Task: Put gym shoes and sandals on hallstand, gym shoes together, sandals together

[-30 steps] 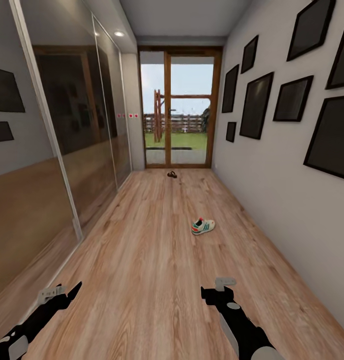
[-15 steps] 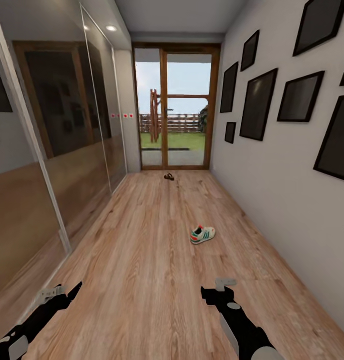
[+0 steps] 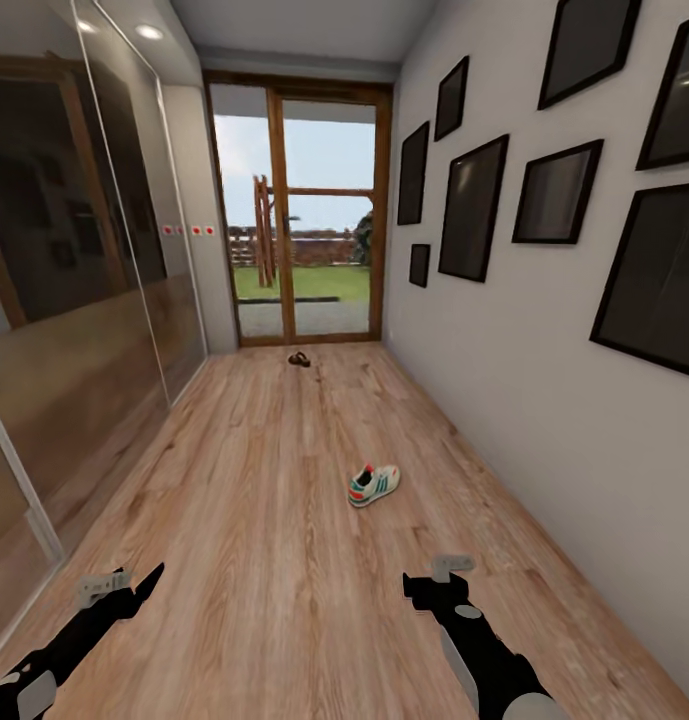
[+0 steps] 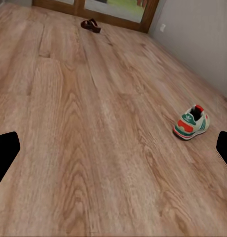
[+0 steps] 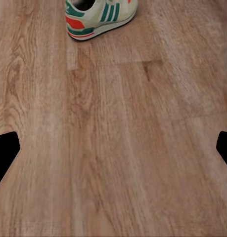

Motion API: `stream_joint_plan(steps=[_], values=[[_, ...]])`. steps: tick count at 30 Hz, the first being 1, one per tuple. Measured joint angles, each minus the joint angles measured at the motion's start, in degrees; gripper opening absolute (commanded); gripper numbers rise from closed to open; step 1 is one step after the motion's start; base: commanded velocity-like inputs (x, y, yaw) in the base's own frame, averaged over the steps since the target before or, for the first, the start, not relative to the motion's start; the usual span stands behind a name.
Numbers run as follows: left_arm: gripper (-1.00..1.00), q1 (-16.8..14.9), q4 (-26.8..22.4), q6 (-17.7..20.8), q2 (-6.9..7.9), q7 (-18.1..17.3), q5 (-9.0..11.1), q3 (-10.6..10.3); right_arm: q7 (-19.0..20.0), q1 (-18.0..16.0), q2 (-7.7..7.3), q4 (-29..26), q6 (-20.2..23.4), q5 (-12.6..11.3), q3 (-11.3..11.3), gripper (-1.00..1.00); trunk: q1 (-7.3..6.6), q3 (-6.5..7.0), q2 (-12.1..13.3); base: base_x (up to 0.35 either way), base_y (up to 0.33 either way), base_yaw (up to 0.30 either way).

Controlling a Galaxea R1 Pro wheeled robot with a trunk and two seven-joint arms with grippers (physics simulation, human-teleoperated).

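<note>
One cream-white gym shoe (image 3: 374,485) with green stripes lies on its sole on the wood-plank corridor floor (image 3: 264,520), ahead of my right gripper (image 3: 434,575). It also appears in the right wrist view as the gym shoe (image 5: 98,16) and in the left wrist view as the gym shoe (image 4: 191,122). Dark-brown sandals (image 3: 299,359) lie far off by the glass door, also seen as sandals (image 4: 90,25); too small to tell if one or two. My left gripper (image 3: 129,582) and the right one hang open and empty above the floor. The hallstand is out of view.
A wood-framed glass door (image 3: 299,220) closes the corridor's far end. Mirrored wardrobe panels (image 3: 74,300) line the left side. The right wall (image 3: 504,330) carries several black picture frames. Bare planks stretch between me and the shoe.
The whole view has shifted: door and shoe slid left and the shoe sits lower and nearer, so the camera moved forward and turned. Both arms hold the same pose.
</note>
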Motion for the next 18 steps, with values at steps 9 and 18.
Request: stream_joint_plan(steps=[9,18], values=[[1.00,0.0,0.0,0.0,0.00,0.0,0.0,0.0,0.0,0.0,0.00,0.0,0.0,0.0,0.0,1.00,0.00,0.00,0.0,0.344,0.100,-0.267],[1.00,0.0,0.0,0.0,0.00,0.0,0.0,0.0,0.0,0.0,0.00,0.0,0.0,0.0,0.0,1.00,0.00,0.00,0.0,0.339,0.119,-0.267]])
